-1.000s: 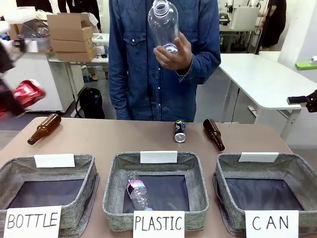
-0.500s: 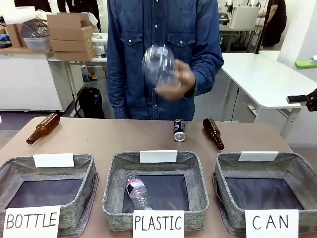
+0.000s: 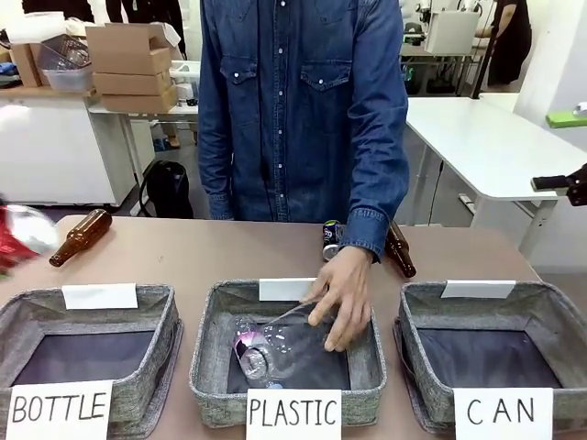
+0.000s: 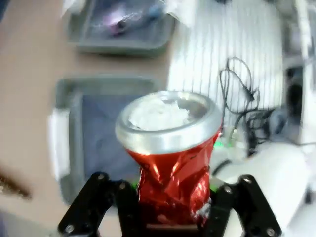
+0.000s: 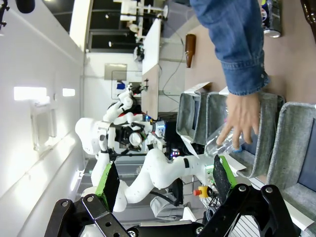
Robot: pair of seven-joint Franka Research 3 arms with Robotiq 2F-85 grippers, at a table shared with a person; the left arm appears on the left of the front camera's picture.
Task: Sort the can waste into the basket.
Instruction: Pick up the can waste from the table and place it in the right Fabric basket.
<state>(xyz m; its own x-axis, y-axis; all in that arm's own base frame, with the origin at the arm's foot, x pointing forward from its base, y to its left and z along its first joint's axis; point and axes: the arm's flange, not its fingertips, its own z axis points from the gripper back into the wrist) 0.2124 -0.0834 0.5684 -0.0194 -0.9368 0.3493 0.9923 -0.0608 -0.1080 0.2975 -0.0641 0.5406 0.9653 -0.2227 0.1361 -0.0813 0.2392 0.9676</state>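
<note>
Lower centre of the left wrist view, the left gripper (image 4: 173, 210) clamps a crushed red can (image 4: 170, 148), silver rim facing the camera; in the front view the CAN basket (image 3: 541, 307) sits lower right; the dark can (image 3: 332, 240) rests on the table at centre, behind a person's hand (image 3: 344, 298) pressing a clear bottle (image 3: 286, 344) into the PLASTIC basket (image 3: 206, 359); the right gripper (image 5: 165, 182) hangs empty, jaws spread.
</note>
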